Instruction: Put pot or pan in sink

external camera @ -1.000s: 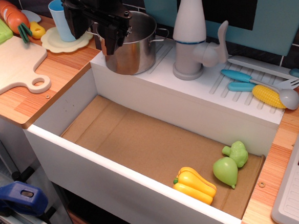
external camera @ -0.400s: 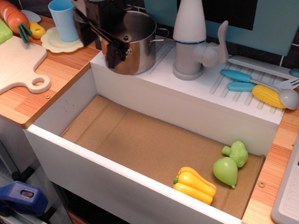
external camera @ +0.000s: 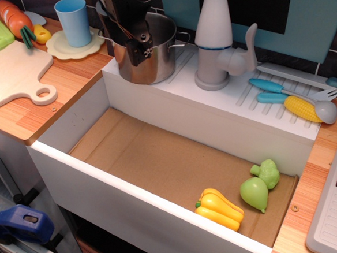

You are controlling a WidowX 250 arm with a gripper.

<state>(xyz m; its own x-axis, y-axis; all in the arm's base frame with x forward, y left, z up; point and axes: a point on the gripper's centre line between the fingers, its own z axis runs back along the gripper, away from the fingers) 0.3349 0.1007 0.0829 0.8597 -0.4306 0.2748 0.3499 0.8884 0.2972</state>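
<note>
The sink [external camera: 159,162] fills most of my view: white walls, flat brown floor, with a yellow pepper [external camera: 219,208], a green pear [external camera: 254,193] and a small green broccoli piece [external camera: 268,173] bunched at its right end. The left and middle of the floor are bare, so I judge there is room to set something down there.

Behind it runs the white ribbed drainboard [external camera: 282,98] with the tap [external camera: 215,39] standing on it. At its left end sits the pot [external camera: 152,52], upright, not yet in the sink.

What has changed over the last second: my arm has swung right, away from the blue cup [external camera: 73,20], which it was covering and which now stands clear on its pale mat [external camera: 73,46]. The gripper [external camera: 139,50] has come over the pot's near-left rim, dark body hanging down across the steel wall. The pot itself has not shifted.

I read this as lining up for a rim grasp. From this angle I cannot tell whether the jaws are spread or closed, or whether a finger is inside the pot. Nothing is lifted yet.

Next I would want the rim pinched firmly before raising, since a shiny wall may slip.
</note>
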